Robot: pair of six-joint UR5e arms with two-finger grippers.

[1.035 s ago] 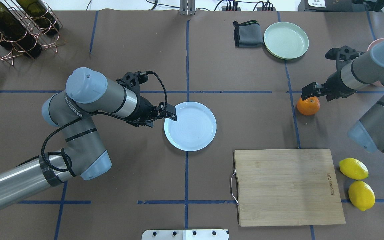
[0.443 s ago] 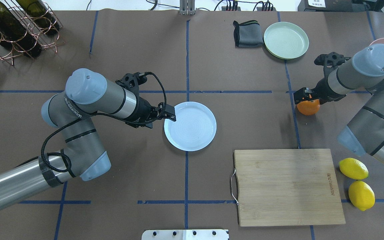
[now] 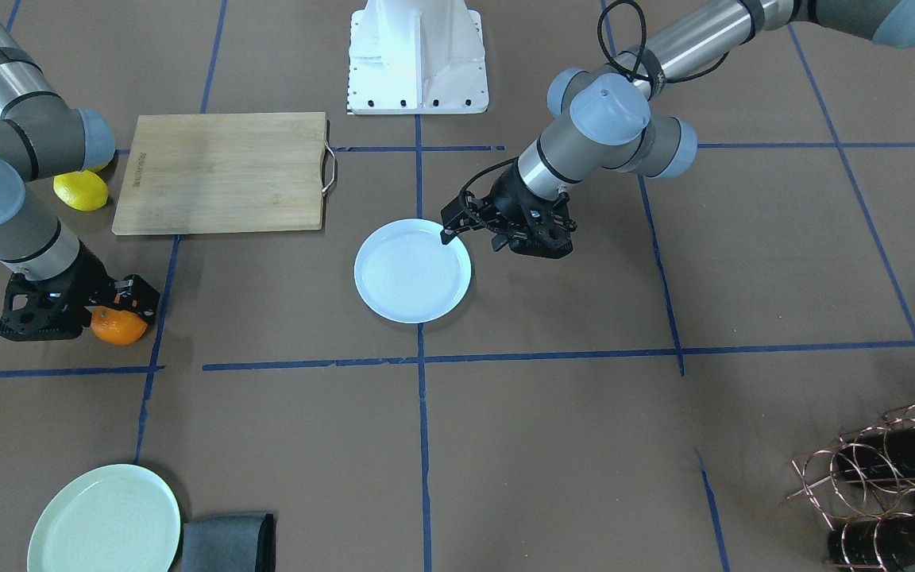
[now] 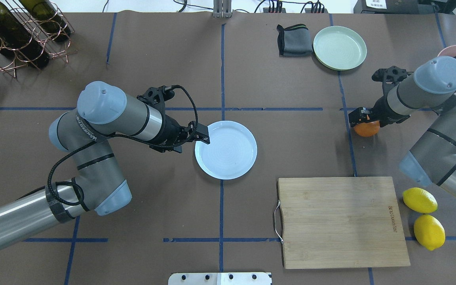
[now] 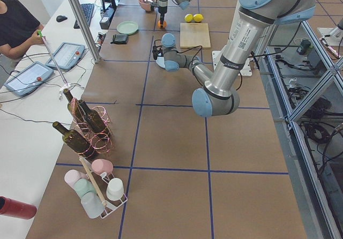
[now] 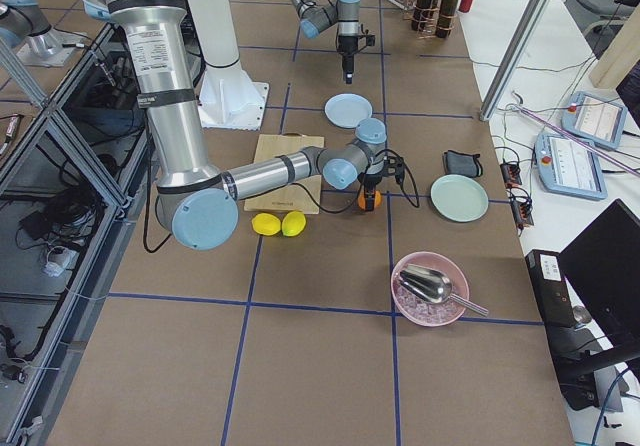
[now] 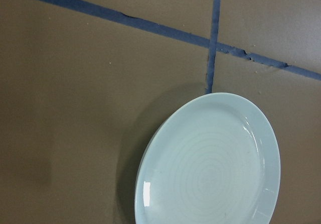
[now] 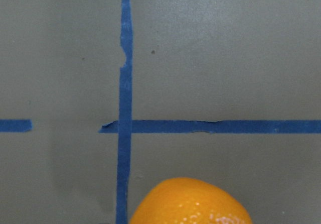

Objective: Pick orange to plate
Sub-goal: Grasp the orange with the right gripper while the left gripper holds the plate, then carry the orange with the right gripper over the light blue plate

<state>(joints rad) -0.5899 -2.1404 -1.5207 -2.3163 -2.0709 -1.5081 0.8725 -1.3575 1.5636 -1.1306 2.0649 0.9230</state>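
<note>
The orange (image 4: 367, 130) rests on the brown table at the right, by a blue tape line; the right wrist view shows only its top (image 8: 190, 205). My right gripper (image 4: 358, 118) is low over it and looks open, a finger on each side of the fruit's top (image 3: 118, 330). The white plate (image 4: 232, 158) lies at the table's middle, with nothing on it (image 3: 412, 274). My left gripper (image 4: 203, 137) is open and hovers at the plate's left rim, holding nothing. The left wrist view shows the plate (image 7: 210, 169) but no fingers.
A wooden cutting board (image 4: 341, 221) lies near the front right, with two lemons (image 4: 420, 200) (image 4: 429, 232) beside it. A mint-green plate (image 4: 339, 47) and a grey cloth (image 4: 293, 40) sit at the back. A wine rack (image 4: 18, 31) stands at the back left, and a pink bowl (image 6: 432, 288) at the far right.
My right gripper has moved down over the orange. The left arm and the plate have stayed put.
</note>
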